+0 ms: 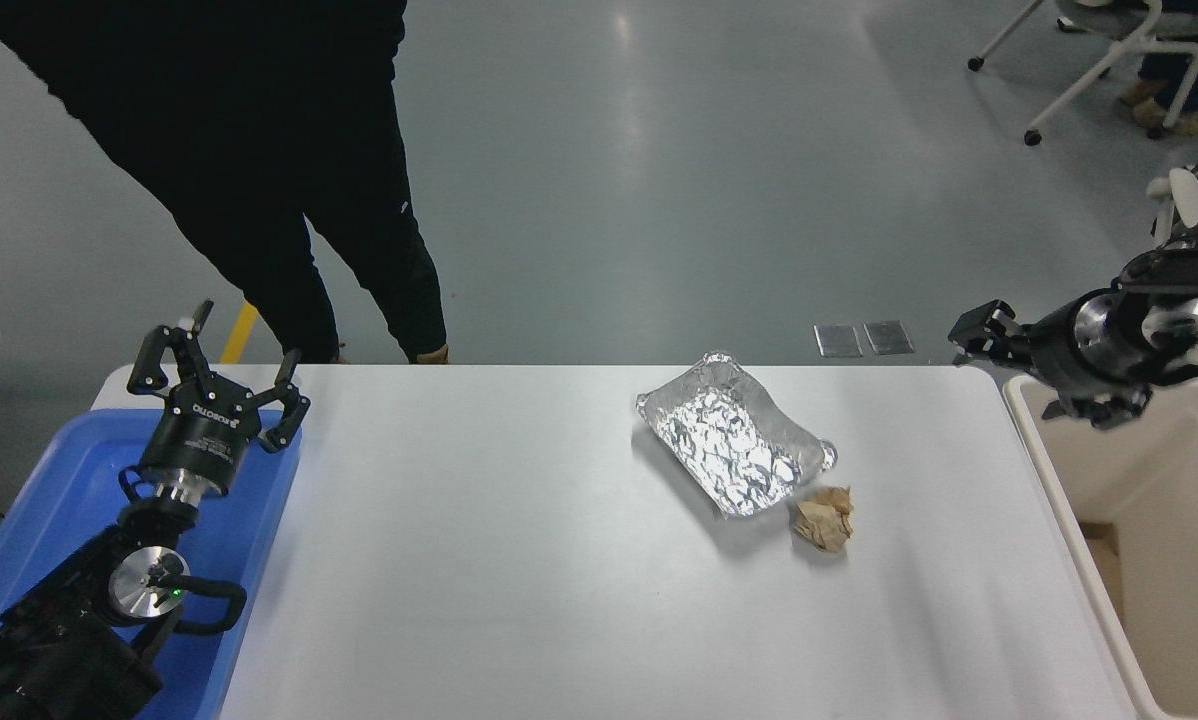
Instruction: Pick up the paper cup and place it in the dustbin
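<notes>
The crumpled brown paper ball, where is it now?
In the head view, the brown paper ball lies right of the table's middle, at the foil tray's near right corner.

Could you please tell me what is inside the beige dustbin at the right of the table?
Inside the dustbin, only bare cream walls and a brown patch low down are visible. No paper cup shows, but much of the interior lies beyond the picture's edge, and the right end effector hangs above its far rim.

We count one foil tray (737, 450), one crumpled brown paper ball (825, 519), one blue tray (34, 520) at the table's left edge, one beige dustbin (1139, 520) at its right edge, and two black grippers.
</notes>
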